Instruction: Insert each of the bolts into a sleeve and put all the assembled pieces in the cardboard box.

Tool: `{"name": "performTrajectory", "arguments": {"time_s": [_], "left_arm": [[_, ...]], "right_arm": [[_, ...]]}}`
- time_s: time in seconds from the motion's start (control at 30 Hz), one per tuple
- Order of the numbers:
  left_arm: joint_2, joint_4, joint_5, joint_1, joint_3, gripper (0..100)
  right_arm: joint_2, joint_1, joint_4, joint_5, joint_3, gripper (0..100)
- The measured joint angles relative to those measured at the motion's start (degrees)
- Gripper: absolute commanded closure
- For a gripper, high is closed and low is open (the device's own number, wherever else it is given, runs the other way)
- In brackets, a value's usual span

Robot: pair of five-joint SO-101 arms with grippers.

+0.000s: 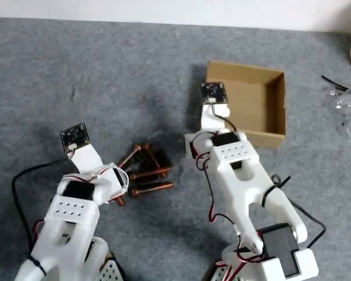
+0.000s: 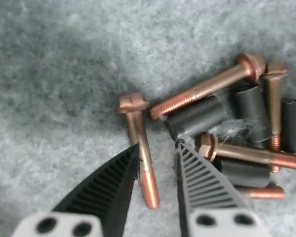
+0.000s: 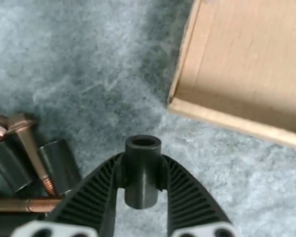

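A pile of copper bolts [image 1: 149,174] and black sleeves [image 2: 197,116] lies on the grey carpet. My left gripper [image 2: 157,149] stands open over the pile's edge. One separate bolt [image 2: 138,133] lies between its fingers, close against one of them. My right gripper [image 3: 143,163] is shut on a black sleeve [image 3: 143,170], held upright with its open bore showing. It hovers above the carpet between the pile and the cardboard box [image 1: 254,102]. In the right wrist view the box's wall [image 3: 227,116] is just beyond the sleeve.
More bolts [image 3: 32,153] and sleeves [image 3: 59,165] lie beside the right gripper. Loose wires and a clear plastic piece [image 1: 345,99] sit at the far right of the carpet. The arms' cables trail near the front.
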Motion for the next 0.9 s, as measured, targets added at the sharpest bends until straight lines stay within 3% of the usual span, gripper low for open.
{"name": "performTrajectory", "arguments": {"time_s": [0.3, 0.73, 0.9], "left_arm": [[0.6, 0.0, 0.4, -2.2, 0.1, 88], [26.3, -1.1, 0.4, -2.5, -9.7, 89], [30.3, -1.2, 1.7, -5.8, -12.5, 89]], "right_arm": [[0.0, 0.0, 0.0, 0.0, 0.0, 99.5], [0.0, 0.0, 0.0, 0.0, 0.0, 99.5], [0.0, 0.0, 0.0, 0.0, 0.0, 99.5]]}}
